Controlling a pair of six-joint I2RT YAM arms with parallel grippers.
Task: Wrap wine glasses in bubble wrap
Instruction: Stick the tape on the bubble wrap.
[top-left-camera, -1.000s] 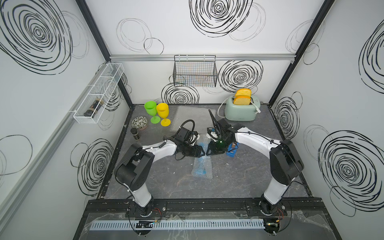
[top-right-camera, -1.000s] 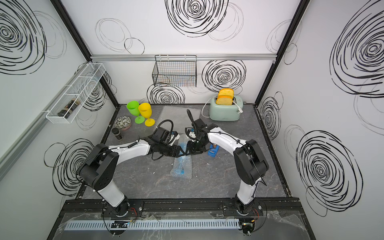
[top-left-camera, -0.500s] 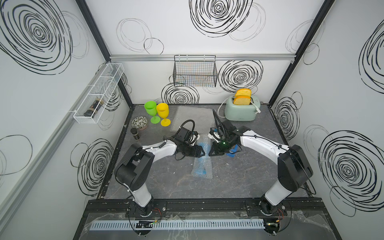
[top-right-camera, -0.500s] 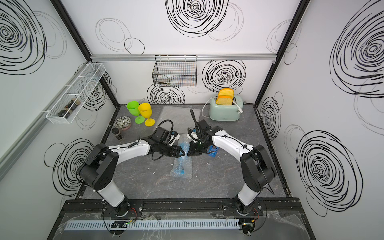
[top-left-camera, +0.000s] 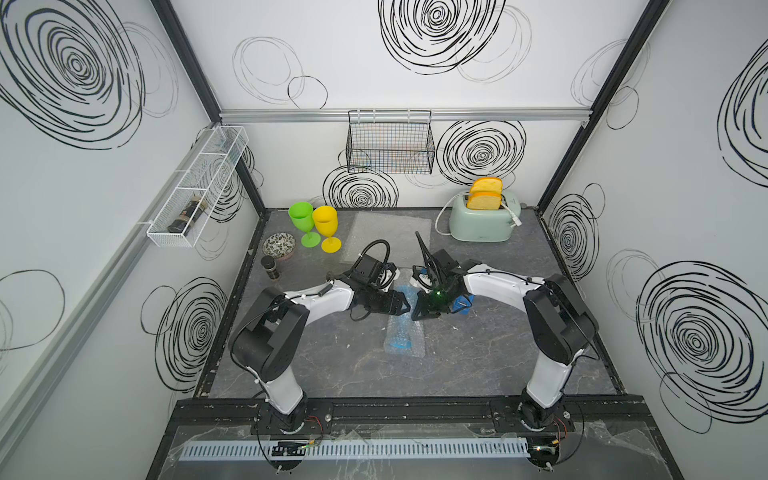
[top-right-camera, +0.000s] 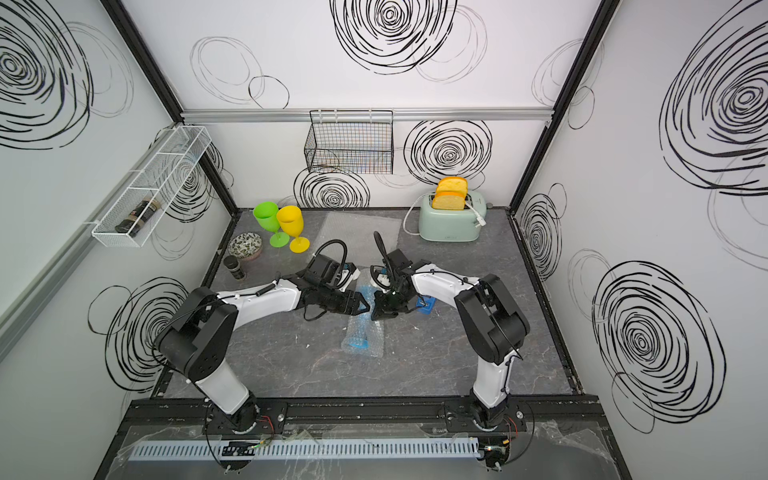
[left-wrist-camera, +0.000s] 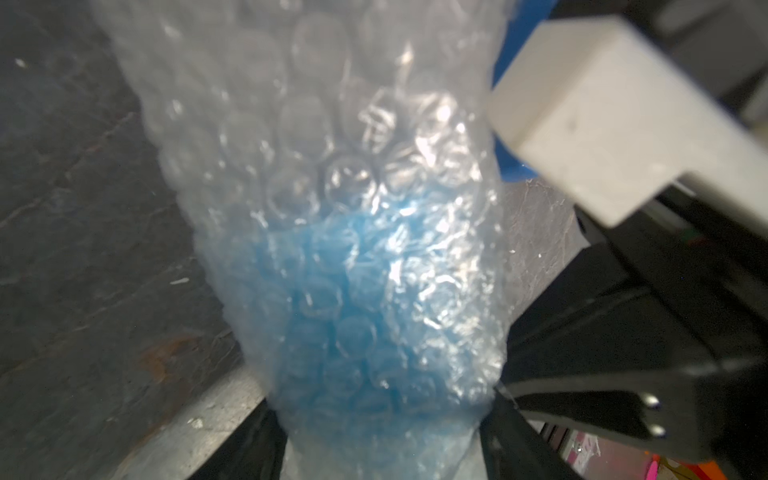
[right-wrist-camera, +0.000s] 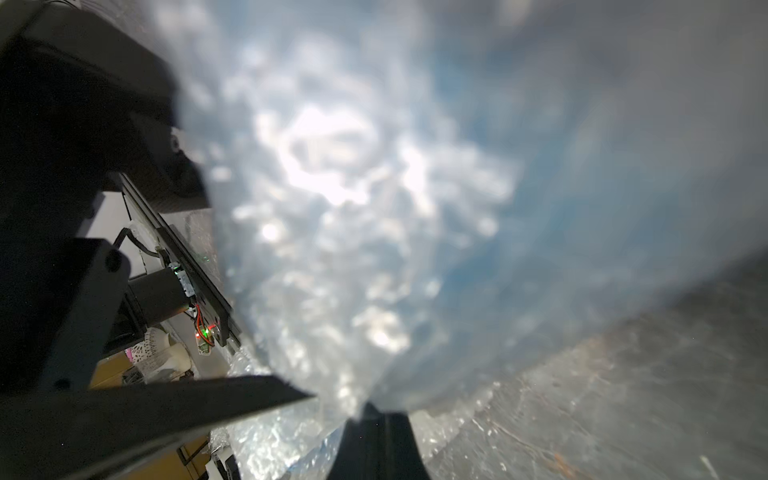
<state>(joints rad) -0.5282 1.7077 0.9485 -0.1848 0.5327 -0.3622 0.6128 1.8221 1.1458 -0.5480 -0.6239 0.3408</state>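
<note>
Right pincer (top-left-camera: 417, 316) closed on bubble wrap (top-left-camera: 406, 334), left pincer (left-wrist-camera: 380, 432) tight around wrapped blue goblet (left-wrist-camera: 332, 291), tape dispenser (top-left-camera: 462, 304) just beside

Blue goblet (top-left-camera: 400, 343) lies sideways; bubble wrap (top-left-camera: 415, 330) encloses it.

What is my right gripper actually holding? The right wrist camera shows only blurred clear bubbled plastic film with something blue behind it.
Observer: The right gripper is shut on film of the clear bubble wrap bundle. In both top views the bundle lies flat on the grey stone-look table, with a blue plastic goblet showing through near its front end.
Operator: And where is the left gripper?
Observer: In the left wrist view the left gripper has one finger pressed against each side of that same bundle. In a top view it faces yours across the wrap.
</note>
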